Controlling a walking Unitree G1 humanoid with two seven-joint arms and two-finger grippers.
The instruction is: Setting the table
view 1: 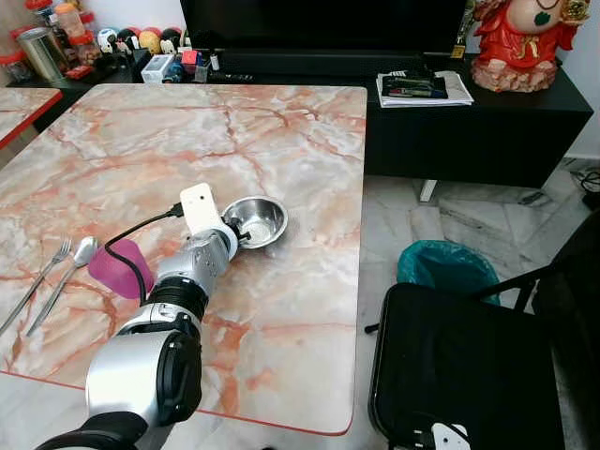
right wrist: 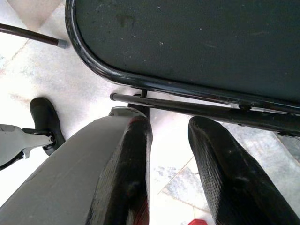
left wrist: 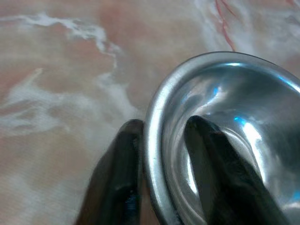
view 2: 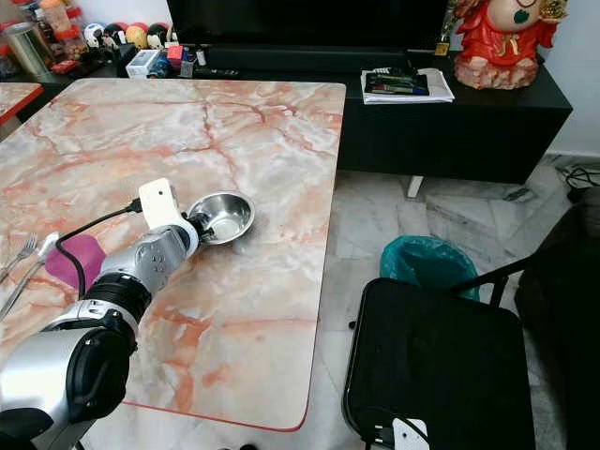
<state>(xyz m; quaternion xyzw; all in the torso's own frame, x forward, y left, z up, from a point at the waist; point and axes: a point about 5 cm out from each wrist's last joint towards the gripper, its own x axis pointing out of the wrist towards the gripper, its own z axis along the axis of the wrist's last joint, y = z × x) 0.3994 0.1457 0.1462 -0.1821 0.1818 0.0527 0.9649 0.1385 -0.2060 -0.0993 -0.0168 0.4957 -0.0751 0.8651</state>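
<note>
A small steel bowl (view 1: pixel 258 220) stands on the marble table (view 1: pixel 281 141), a little right of its middle. My left gripper (view 1: pixel 242 234) reaches it from the near side and is open around the bowl's rim (left wrist: pixel 154 117). One black finger (left wrist: pixel 124 168) sits outside the rim and the other inside the bowl. A pink cup (view 1: pixel 114 267) lies beside my left forearm. A fork (view 1: pixel 42 277) and a spoon (view 1: pixel 75 258) rest at the table's left edge. My right gripper (right wrist: pixel 168 126) hangs open over the floor beside a black chair seat (right wrist: pixel 187 42).
A black chair (view 1: pixel 469 366) stands right of the table, with a teal-lined bin (view 1: pixel 445 267) behind it. A black cabinet (view 1: pixel 469 122) along the far wall carries papers (view 1: pixel 422 87) and a red figurine (view 1: pixel 520 42). Jars and small items crowd the far left corner.
</note>
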